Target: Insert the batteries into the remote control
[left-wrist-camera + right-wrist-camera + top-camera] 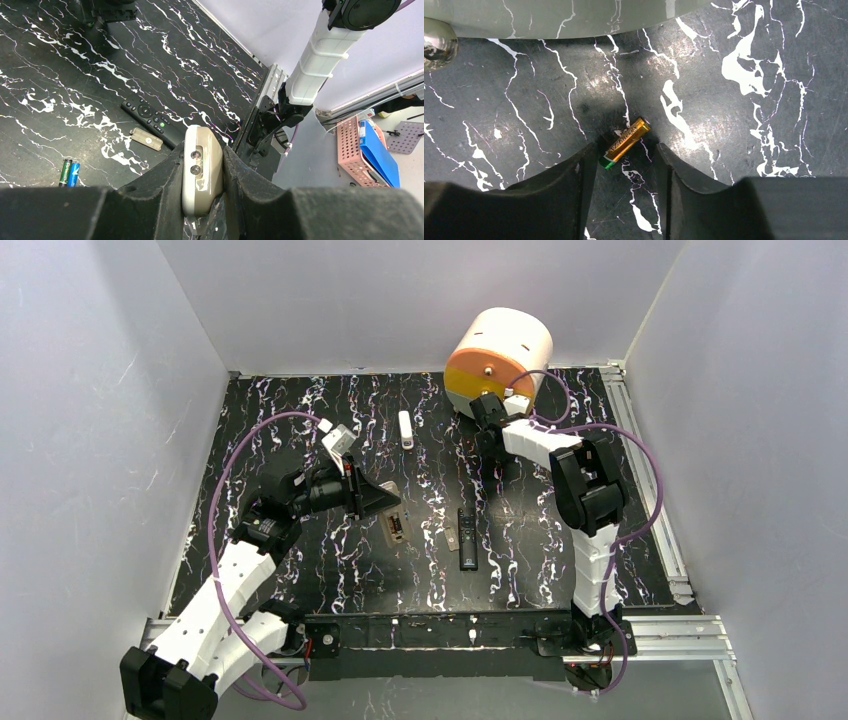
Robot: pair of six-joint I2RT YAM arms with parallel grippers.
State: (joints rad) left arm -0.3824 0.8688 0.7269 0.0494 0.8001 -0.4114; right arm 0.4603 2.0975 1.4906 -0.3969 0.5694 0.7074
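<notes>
The left gripper (202,152) clamps the remote control (201,187) by its edges, left of centre, with the open battery bay exposed, likely for loading. Just right of centre, the right gripper (624,150) stands parted astride a gold battery (626,141) on the table (734,125), seemingly ready to pinch it.

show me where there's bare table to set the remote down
Bare: the far-left corner, left of the white stick; the near strip between the black remote and the right arm. Crowded: the middle, with the cover, the left claw holding the remote, and the right claw astride a battery.
</notes>
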